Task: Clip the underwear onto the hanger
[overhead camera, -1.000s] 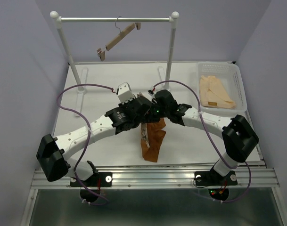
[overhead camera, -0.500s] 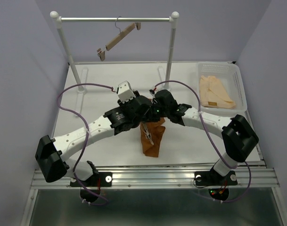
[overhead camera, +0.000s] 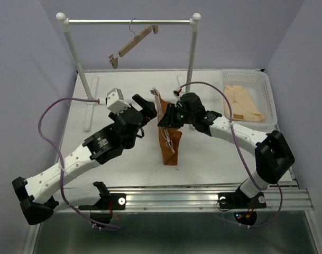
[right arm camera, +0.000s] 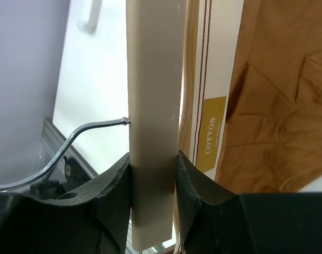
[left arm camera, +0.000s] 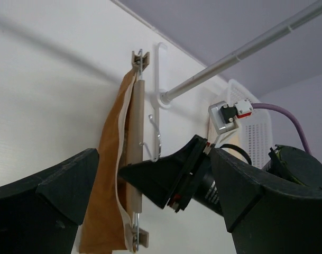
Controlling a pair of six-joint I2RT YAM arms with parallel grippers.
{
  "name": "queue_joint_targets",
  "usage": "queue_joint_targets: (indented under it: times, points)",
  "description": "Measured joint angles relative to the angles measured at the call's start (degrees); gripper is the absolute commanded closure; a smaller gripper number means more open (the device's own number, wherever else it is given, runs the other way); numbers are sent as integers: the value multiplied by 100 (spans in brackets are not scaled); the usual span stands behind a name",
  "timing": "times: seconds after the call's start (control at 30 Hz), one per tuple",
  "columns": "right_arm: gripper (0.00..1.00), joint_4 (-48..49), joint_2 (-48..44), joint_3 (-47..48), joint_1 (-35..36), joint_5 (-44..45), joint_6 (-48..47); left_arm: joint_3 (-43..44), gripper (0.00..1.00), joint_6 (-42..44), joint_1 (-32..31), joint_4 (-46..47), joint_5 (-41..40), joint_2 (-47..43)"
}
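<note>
From above, the right tool [overhead camera: 168, 117] sits at the centre of the frame, clamped on the bar of the hanger [overhead camera: 159, 103], which stands on end and tilted. The underwear [overhead camera: 169, 148] hangs from it down toward lower centre, over the white bench [overhead camera: 219, 153]; whether the cloth touches the surface I cannot tell. The left tool [overhead camera: 148, 106] is just left of the hanger with its jaws spread wide and nothing between them. A second hanger [overhead camera: 131, 46] hangs aslant on the rack [overhead camera: 129, 22] at the top. A basket [overhead camera: 267, 90] at upper right holds a peach cloth [overhead camera: 242, 103].

In the left wrist view, the left tool [left arm camera: 153, 159] frames the scene, with a dark finger in each lower corner, well apart. The hanger [left arm camera: 135, 132] runs top to bottom through the middle, a clip at each end. The underwear [left arm camera: 105, 201] drapes along its left side, reaching both clips. The right tool [left arm camera: 166, 180] grips the bar from the right, beside the wire hook [left arm camera: 156, 138].

In the right wrist view, the right tool [right arm camera: 153, 180] has both fingers pressed against the pale bar (narrow, a firm hold). The hook [right arm camera: 71, 143] curves away to the left. To the right lie the beige waistband [right arm camera: 216, 63], its label [right arm camera: 213, 132] reading COTTON, and the brown cloth
</note>
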Motion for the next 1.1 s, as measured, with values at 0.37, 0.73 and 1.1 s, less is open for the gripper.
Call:
queue_joint_targets:
  times: [0.37,0.73,1.1]
  points:
    - [96,-7,162,2153,-472,702,-428,-417,1,-79,2,-116,-575,-1178]
    - [95,129,1547,4229,-509,1403,-459,-525,1,-157,2,-433,-896,-1596]
    - [93,260,2107,5029,-538,2083,-46,-603,1,-153,2,-568,-968,-1770]
